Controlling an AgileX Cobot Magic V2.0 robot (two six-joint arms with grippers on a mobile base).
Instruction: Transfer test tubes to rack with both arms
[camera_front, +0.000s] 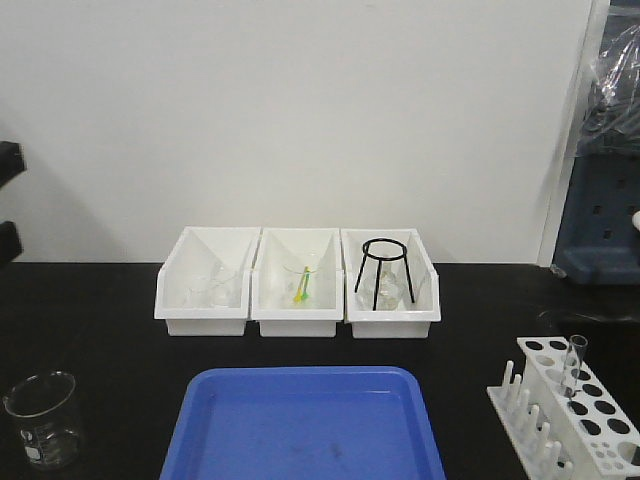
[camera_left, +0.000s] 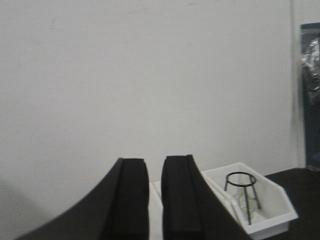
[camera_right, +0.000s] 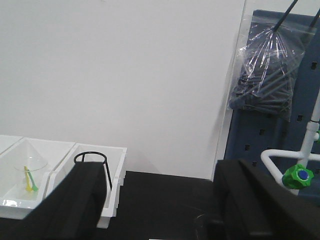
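Note:
The white rack (camera_front: 590, 428) stands at the table's front right, its pegs along the left side. One clear test tube (camera_front: 576, 362) stands upright in a hole near the rack's far end. Part of my left gripper appears at the left edge of the front view. In the left wrist view my left gripper (camera_left: 155, 200) is held up facing the wall, its black fingers (camera_left: 132, 200) almost together with only a thin gap and nothing between them. My right gripper (camera_right: 160, 200) is wide open over the black tabletop, empty, with the rightmost bin (camera_right: 112, 170) to its left.
Three white open-front bins (camera_front: 297, 322) line the back: clear glassware in the left one, a funnel with a yellow-green item (camera_front: 301, 285) in the middle, a black wire tripod (camera_front: 382, 270) in the right. A blue tray (camera_front: 300, 425) lies front centre, a glass beaker (camera_front: 42, 417) front left. A blue pegboard (camera_right: 295, 130) stands far right.

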